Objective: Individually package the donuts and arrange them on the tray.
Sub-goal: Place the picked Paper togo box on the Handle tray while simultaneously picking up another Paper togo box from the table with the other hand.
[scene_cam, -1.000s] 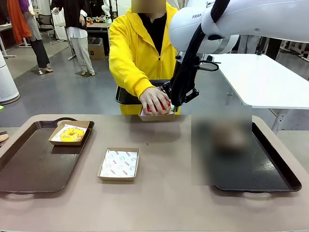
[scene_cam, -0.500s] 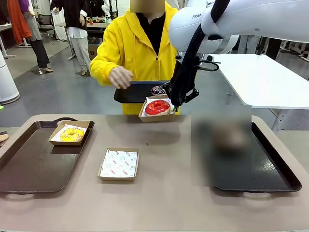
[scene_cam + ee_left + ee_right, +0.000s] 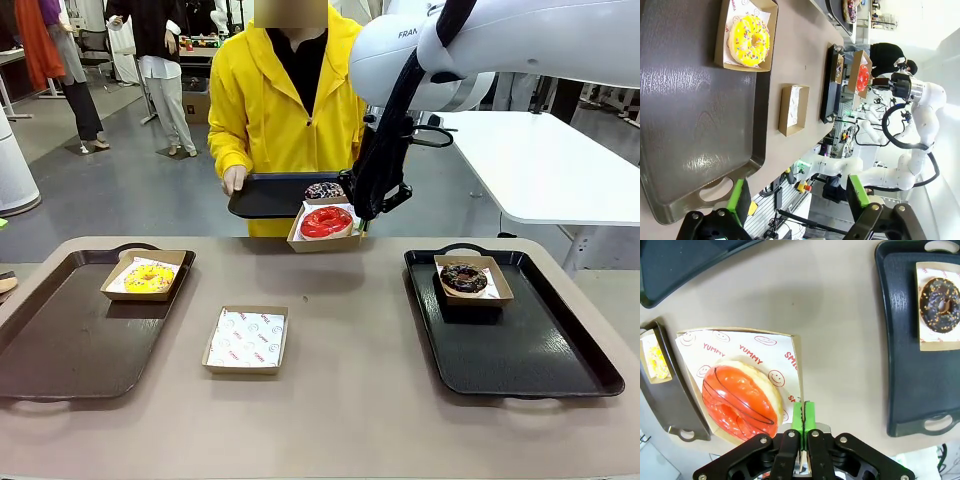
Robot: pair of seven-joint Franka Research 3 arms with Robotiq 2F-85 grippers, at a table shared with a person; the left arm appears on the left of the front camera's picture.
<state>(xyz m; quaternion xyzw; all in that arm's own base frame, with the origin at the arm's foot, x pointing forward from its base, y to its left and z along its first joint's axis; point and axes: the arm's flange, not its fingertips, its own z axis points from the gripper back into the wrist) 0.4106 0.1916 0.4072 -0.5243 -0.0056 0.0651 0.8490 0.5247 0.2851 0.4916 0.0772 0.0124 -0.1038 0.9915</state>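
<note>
Red donut [image 3: 737, 400] flat, hole up, in box [image 3: 322, 243] rim-clamped by right tool [image 3: 803, 412]; left tool [image 3: 797, 199] fingers apart.

A wide brown table [image 3: 340, 420] takes up the near part. On it, a bit left of the middle, lies an open cardboard box [image 3: 246, 339] — white paper with little red print lines it. At the far side stands a person in a yellow jacket [image 3: 280, 110]. Far right is a white table [image 3: 540, 160] — far left, on the grey floor [image 3: 120, 200], clothed mannequins stand.
</note>
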